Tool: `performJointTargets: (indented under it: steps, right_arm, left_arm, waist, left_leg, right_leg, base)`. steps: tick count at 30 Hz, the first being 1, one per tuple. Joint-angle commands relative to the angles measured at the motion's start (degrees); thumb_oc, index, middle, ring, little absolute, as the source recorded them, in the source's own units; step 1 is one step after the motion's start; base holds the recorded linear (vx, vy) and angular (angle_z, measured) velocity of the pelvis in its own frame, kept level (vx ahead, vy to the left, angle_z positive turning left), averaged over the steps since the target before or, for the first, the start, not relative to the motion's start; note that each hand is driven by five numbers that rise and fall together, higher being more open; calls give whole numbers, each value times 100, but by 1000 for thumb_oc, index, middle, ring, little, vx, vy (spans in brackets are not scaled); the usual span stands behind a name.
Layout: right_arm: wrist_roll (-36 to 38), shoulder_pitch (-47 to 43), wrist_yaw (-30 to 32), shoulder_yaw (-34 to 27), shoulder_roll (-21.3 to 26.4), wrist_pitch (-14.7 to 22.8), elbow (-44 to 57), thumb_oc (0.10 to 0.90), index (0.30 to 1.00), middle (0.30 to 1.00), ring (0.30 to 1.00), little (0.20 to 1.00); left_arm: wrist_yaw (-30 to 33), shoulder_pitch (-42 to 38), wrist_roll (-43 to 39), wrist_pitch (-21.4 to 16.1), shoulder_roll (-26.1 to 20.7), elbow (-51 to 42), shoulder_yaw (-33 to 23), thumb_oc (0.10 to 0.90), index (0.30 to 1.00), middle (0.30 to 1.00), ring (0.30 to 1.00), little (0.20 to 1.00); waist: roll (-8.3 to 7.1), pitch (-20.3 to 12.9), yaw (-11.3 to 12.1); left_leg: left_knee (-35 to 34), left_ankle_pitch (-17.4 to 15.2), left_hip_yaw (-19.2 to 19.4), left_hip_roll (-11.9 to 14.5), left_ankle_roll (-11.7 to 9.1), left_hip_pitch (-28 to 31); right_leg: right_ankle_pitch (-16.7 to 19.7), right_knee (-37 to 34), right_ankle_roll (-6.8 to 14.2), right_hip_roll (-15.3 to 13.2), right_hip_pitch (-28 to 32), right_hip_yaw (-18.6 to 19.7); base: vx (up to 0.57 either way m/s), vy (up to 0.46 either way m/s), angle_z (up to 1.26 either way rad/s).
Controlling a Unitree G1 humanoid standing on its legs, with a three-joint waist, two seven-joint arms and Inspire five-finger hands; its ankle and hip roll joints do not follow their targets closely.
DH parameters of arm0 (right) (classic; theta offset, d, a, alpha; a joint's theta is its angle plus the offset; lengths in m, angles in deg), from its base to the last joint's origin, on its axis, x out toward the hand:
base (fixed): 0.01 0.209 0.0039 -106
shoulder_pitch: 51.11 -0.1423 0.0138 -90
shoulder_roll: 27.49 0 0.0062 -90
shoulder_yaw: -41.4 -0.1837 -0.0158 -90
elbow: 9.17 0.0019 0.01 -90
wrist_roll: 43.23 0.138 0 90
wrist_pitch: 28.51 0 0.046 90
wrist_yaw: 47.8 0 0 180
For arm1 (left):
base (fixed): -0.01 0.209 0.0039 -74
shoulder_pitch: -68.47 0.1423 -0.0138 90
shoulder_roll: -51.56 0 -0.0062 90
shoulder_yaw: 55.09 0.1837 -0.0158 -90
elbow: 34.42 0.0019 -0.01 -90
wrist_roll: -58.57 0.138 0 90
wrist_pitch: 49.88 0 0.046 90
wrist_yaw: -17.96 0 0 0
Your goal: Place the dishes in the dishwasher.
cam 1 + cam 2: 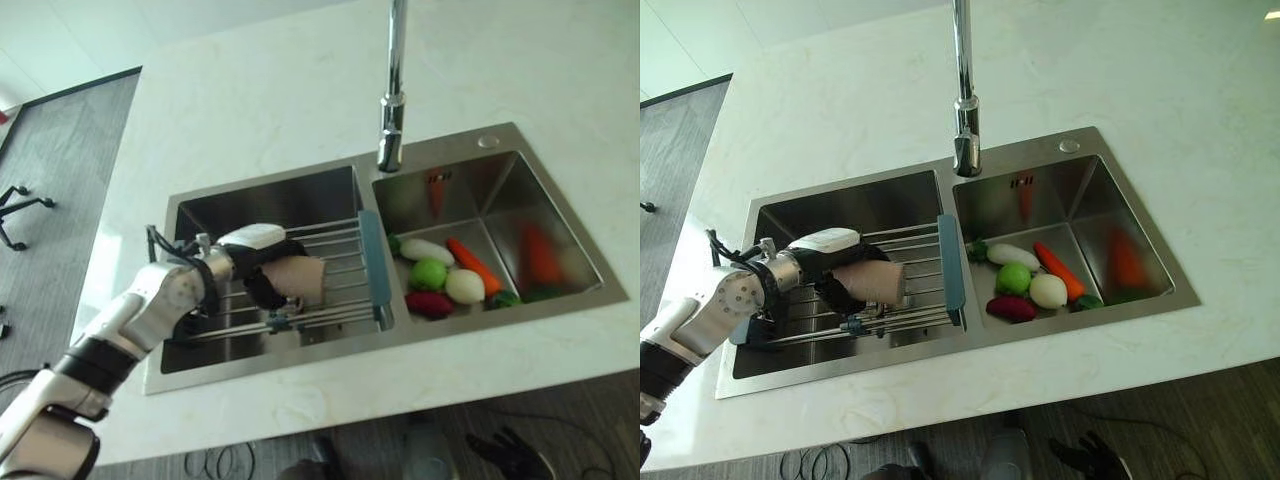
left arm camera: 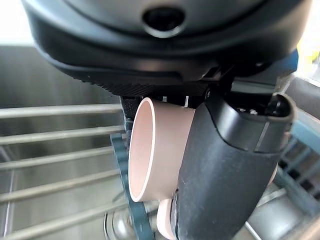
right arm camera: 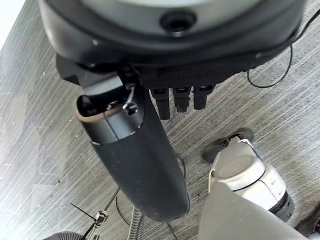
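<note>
One cup [image 2: 155, 150], pale pink and lying on its side, sits in my left hand [image 1: 262, 270], fingers and thumb curled round it, left of centre in the head views, just over the rack [image 1: 340, 268] across the left basin of the sink [image 1: 480, 138]. My grip looks partial; I judge the cup could slip and wedge among the bars. Right of it, vegetables [image 1: 445, 275] fill the other basin, and the faucet [image 1: 392, 120] hangs above the divider. My right hand [image 3: 145, 150] hangs over the floor, fingers relaxed, holding nothing.
</note>
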Motion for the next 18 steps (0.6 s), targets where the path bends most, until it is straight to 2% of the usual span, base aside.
performJointTargets:
  steps: [1,5,6,9,12,13,16,18]
  right_arm:
    - [189,276,57,-85,58,264,296,800,900,900,900,900]
    - [147,251,-39,-11,20,267,317,800,900,900,900,900]
    - [102,246,-11,39,3,202,347,800,900,900,900,900]
    - [10,212,8,92,13,82,311,800,900,900,900,900]
    - [-131,174,-29,175,51,21,197,800,900,900,900,900]
    - [-140,167,-29,195,60,12,192,800,900,900,900,900]
    - [-174,220,-44,157,160,-36,54,800,900,900,900,900]
    - [-126,205,27,118,241,-54,-72,800,900,900,900,900]
  left_arm:
    - [2085,-306,-395,-304,-612,-321,-1279,400,300,300,300,300]
    - [3348,216,-500,-710,-948,-316,-2343,400,300,300,300,300]
    - [3773,524,-509,-804,-1022,-341,-2803,400,300,300,300,300]
    - [4313,1101,-514,-881,-1119,-342,-3526,400,300,300,300,300]
    - [4769,1802,-402,-758,-1137,-283,-4237,400,300,300,300,300]
    - [4791,1884,-385,-745,-1130,-296,-4313,400,300,300,300,300]
    - [5208,2417,-201,-752,-1086,-138,-4882,400,300,300,300,300]
    - [5325,2634,-213,-785,-1129,-16,-5231,400,300,300,300,300]
  waist:
    - [-92,-389,86]
    - [-78,-456,299]
    - [-61,-456,381]
    - [-30,-481,506]
    - [18,-501,694]
    - [26,-502,679]
    - [187,-417,791]
    - [266,-369,827]
  left_leg:
    - [859,-1074,-744,158,126,-199]
    - [859,-1021,-814,224,83,-232]
    - [859,-1038,-875,256,49,-213]
    - [859,-948,-957,311,-17,-278]
    - [859,-823,-992,416,-137,-330]
    - [859,-807,-993,433,-153,-338]
    - [859,-233,-879,855,-559,-726]
    - [859,-60,-861,1012,-674,-901]
  right_leg:
    - [-444,75,382,-227,214,-221]
    - [-539,75,293,-191,298,-392]
    - [-634,75,249,-160,376,-465]
    - [-690,75,158,-105,389,-583]
    - [-808,75,49,-30,449,-786]
    - [-816,75,37,-19,452,-803]
    - [-903,75,-15,24,490,-1070]
    - [-962,75,-11,-31,543,-1236]
  base:
    - [-6,-52,8]
    - [-13,-101,16]
    - [-54,-137,25]
    - [-22,-145,23]
    - [-6,-154,30]
    - [-41,-136,30]
    - [-126,-82,43]
    - [-211,-5,76]
